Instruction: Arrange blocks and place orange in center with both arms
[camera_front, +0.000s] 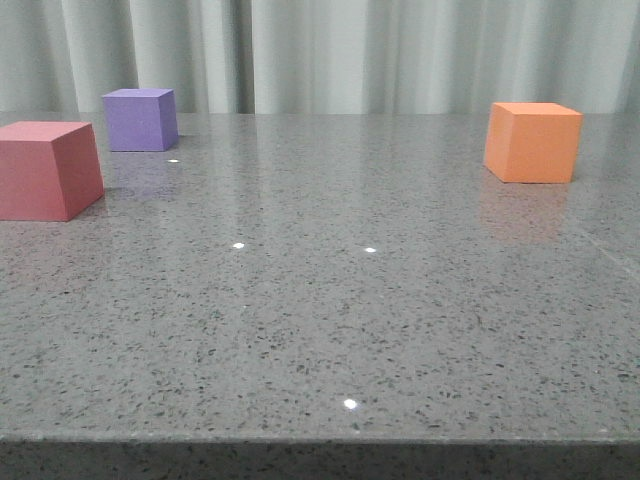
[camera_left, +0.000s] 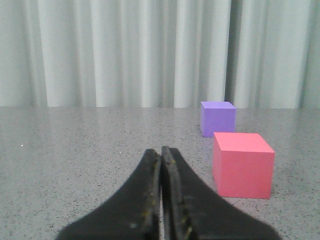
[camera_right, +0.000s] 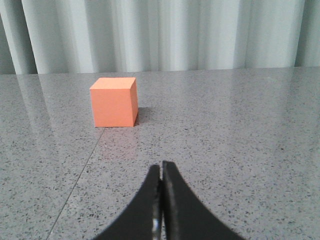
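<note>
The red-pink cube (camera_front: 45, 168) sits at the table's left edge in the front view, with the purple cube (camera_front: 140, 119) behind it, farther back. The orange cube (camera_front: 531, 141) stands alone at the far right. No gripper shows in the front view. In the left wrist view my left gripper (camera_left: 160, 150) is shut and empty, with the red-pink cube (camera_left: 242, 165) and purple cube (camera_left: 217, 118) ahead of it and to one side. In the right wrist view my right gripper (camera_right: 160, 165) is shut and empty, well short of the orange cube (camera_right: 114, 101).
The grey speckled stone table (camera_front: 330, 300) has its front edge low in the front view. A pale pleated curtain (camera_front: 330, 50) hangs behind the table's far edge. A thin seam (camera_right: 80, 175) runs across the tabletop below the orange cube.
</note>
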